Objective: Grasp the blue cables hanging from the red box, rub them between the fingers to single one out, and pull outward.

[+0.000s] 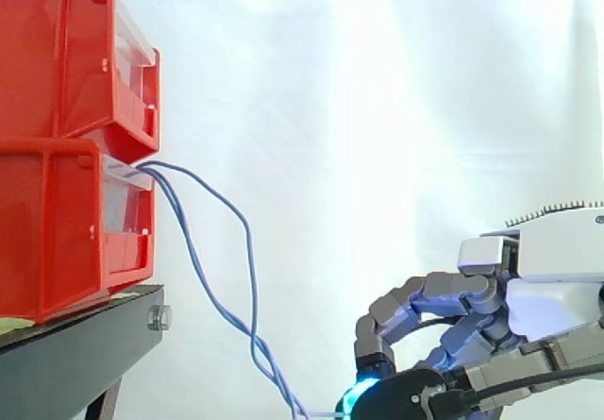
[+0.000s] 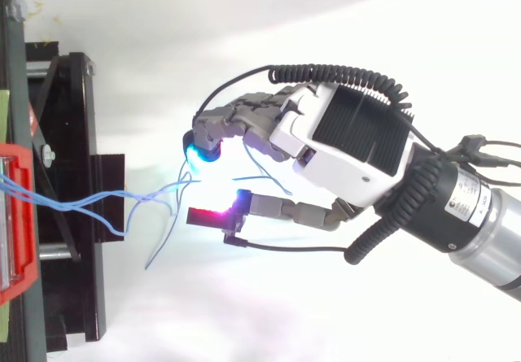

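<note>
Hand [image 1: 491, 316] sits low at right, fingers curled in, cyan pad [image 1: 363, 394] well apart from the thumb [image 2: 277, 207] w/ the blue cables [image 1: 251, 269] loose between, so it's not clenched on the cables, by the look of it. Cables leave the front of the lower red box [image 1: 57, 222], sag thru open air, run down into that gap. From above, a few loose ends dangle near the hand. Thin, light, floppy stuff, prob slick-jacketed: strands should slide past each other easily. Best hold is low down where they bunch, pad-to-pad, gentle squeeze
</note>
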You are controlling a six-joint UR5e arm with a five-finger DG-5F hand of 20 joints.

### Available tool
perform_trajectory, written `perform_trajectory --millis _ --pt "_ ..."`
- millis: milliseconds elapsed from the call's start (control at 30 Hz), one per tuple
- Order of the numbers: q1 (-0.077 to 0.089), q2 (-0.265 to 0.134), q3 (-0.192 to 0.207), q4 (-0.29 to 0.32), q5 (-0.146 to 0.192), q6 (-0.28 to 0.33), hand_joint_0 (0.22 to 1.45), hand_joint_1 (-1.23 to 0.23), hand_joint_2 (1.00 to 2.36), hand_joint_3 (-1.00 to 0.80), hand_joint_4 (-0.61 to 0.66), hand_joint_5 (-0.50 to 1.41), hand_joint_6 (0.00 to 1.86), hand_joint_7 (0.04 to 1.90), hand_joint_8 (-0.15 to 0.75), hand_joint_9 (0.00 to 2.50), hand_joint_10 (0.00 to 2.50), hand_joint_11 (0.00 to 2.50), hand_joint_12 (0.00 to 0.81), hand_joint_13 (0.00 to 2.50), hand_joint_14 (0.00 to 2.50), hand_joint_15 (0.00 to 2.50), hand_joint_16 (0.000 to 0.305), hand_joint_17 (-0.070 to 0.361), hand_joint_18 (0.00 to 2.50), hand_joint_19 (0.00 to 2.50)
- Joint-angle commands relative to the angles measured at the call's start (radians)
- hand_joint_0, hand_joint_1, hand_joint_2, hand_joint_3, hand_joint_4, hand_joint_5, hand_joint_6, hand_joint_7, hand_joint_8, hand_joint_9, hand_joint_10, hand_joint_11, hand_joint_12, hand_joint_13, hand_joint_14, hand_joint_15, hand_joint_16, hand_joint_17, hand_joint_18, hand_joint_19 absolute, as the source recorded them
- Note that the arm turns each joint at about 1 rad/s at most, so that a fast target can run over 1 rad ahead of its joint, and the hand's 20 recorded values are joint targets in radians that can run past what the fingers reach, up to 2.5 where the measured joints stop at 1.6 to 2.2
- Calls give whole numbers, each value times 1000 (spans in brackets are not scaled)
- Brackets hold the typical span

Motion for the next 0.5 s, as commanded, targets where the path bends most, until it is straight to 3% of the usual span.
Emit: perform_trajectory --millis 0,467 --pt "0 0 0 0 0 0 613 -870 1004 41 -72 -64 878 1230 260 772 7 237 374 769 15 424 53 118 802 433" --pt "0 0 0 0 1 0 613 -871 1005 39 -69 -64 877 1231 259 779 7 240 371 773 17 438 52 118 794 435"
